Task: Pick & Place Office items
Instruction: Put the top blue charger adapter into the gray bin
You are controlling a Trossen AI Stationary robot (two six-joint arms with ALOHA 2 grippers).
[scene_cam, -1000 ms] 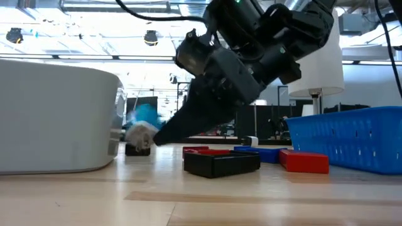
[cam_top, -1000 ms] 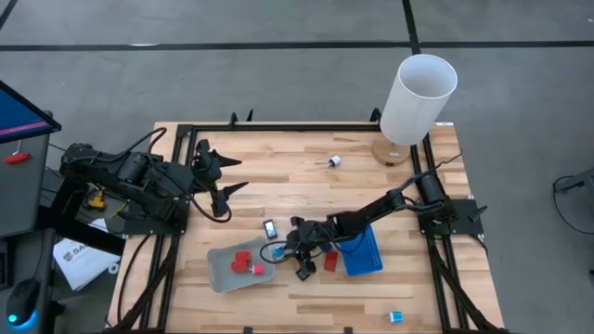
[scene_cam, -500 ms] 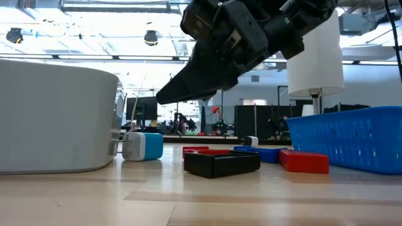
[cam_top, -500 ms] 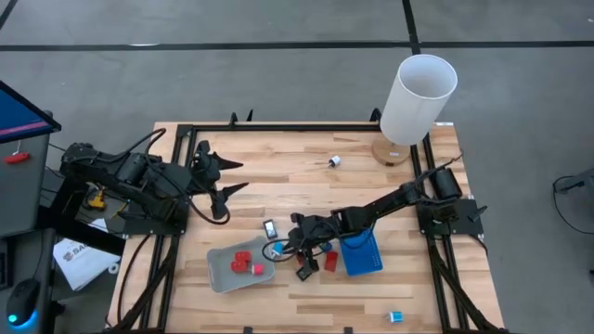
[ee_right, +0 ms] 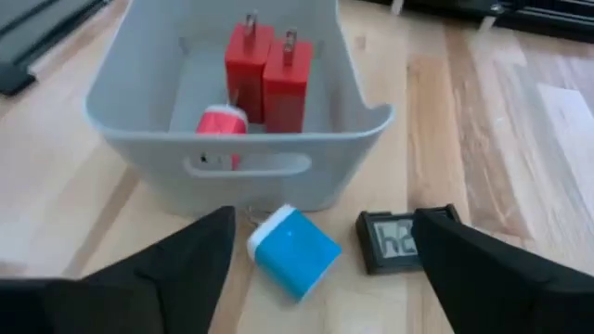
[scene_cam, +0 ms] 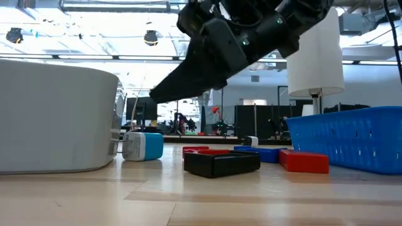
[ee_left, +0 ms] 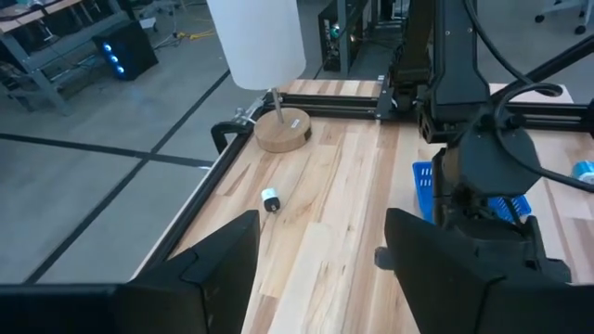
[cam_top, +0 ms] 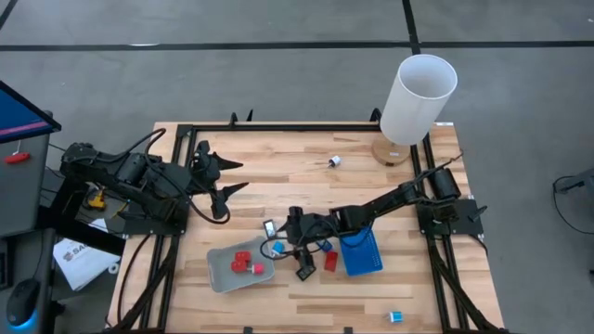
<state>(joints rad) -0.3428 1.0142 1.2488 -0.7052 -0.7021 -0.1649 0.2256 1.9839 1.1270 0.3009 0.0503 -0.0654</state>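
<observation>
high view: right claw (cam_top: 278,243) hangs mid-desk, just beside the grey tray (cam_top: 223,269) w/ red blocks (cam_top: 243,263) inside; left claw (cam_top: 225,176) waits far off nr the desk's left edge, so right arm is way nearer.

low view: blue-white block (scene_cam: 142,145) sits on desk, just outside tray wall, below the claw.

right wrist view: fingers (ee_right: 176,264) spread, released, nothing held; block lies between them, straight ahead, long axis skewed diagonal to the jaws, tray right behind it.
</observation>
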